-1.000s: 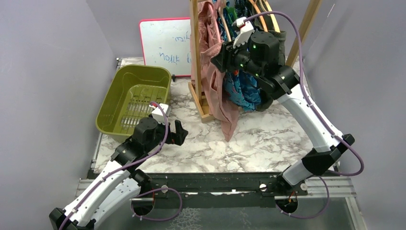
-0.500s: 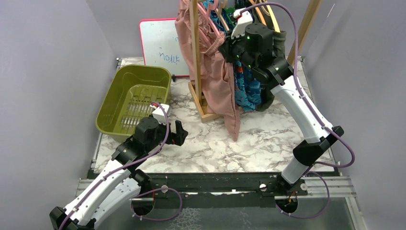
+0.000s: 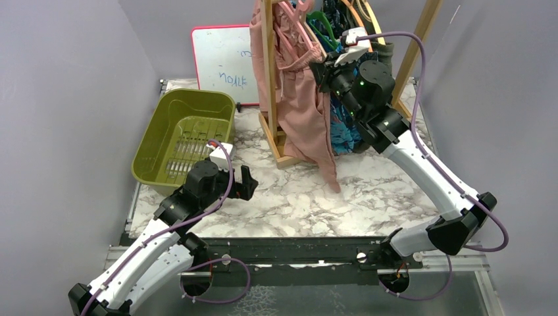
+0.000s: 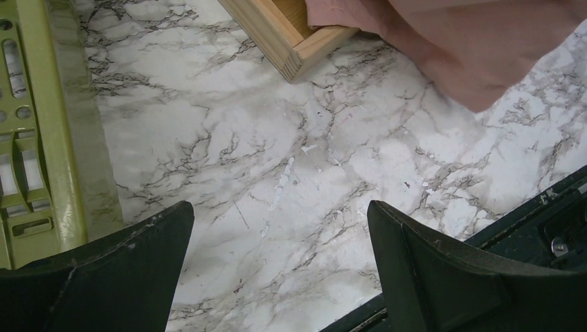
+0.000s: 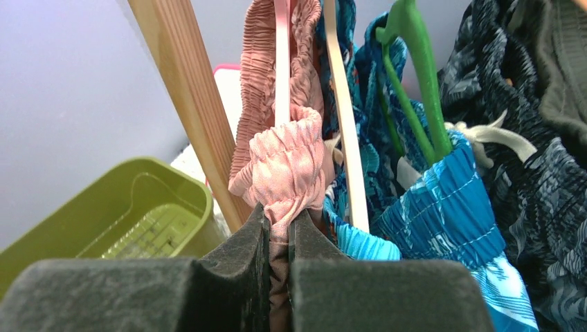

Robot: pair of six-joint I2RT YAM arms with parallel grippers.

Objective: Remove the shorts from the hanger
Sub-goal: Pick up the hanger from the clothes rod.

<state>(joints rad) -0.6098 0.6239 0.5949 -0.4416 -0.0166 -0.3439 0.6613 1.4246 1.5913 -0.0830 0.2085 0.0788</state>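
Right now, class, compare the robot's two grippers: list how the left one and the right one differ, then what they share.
The left gripper is open; the right gripper is shut. The left holds nothing; the right pinches the waistband of the pink shorts. The left sits low over the marble table; the right is raised among the hangers. Both are dark and two-fingered.

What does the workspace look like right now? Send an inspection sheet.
Surface: marble tabletop, small white flecks.
Job's things: pink shorts on pink hanger; blue print shorts, navy shorts, olive shorts beside them on the wooden rack.
Clutter: green basket, whiteboard.
Claws: right claw shut on pink shorts' waistband; left claw open above tabletop.
Cables: purple cable off each wrist.
Surroundings: grey walls; nothing else seen.
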